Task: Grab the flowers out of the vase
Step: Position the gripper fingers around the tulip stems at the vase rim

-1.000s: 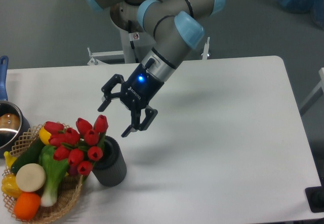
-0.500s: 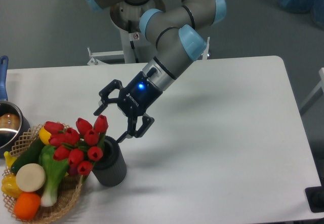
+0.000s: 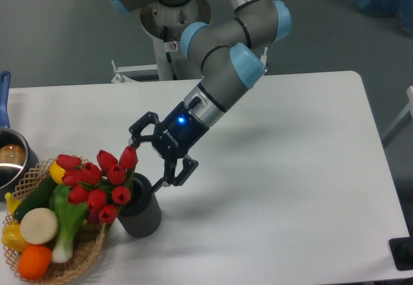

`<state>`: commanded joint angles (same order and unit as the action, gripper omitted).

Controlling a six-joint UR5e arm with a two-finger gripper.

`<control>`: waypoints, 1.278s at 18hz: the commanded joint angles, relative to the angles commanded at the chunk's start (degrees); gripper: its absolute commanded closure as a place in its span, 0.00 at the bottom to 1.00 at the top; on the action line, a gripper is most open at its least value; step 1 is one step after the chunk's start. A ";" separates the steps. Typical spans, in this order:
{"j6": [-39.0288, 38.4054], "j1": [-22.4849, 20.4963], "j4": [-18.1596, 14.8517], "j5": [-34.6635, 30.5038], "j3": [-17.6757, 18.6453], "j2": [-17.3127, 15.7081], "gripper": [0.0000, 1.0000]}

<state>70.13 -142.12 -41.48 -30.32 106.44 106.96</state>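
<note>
The flowers [image 3: 103, 180], a bunch of red closed tulip buds with green leaves, stand in the vase [image 3: 141, 211], a dark grey ribbed cylinder near the table's front left. The bunch leans to the left over the basket. My gripper [image 3: 147, 164] is open and empty, its fingers spread, tilted down to the left. It hangs just above the vase's right rim, close to the right of the topmost bud. One fingertip [image 3: 133, 144] is near the top bud, the other [image 3: 162, 183] is above the vase's rim.
A wicker basket [image 3: 72, 260] with a leek, an orange and other vegetables lies at the front left, touching the flowers. A steel pot [image 3: 9, 161] with a blue handle stands at the left edge. The white table [image 3: 284, 188] extends to the right.
My gripper has barely moved and is still near the vase's rim beside the top bud. It stayed open. Flowers and vase have not moved.
</note>
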 joint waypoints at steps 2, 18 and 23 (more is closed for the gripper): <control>2.28 0.00 0.00 -0.09 0.00 0.09 0.00; 3.08 2.29 0.09 0.97 -0.09 2.11 0.00; 1.69 2.37 0.00 3.42 -1.05 2.63 0.00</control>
<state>71.82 -139.75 -41.48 -26.90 105.39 109.60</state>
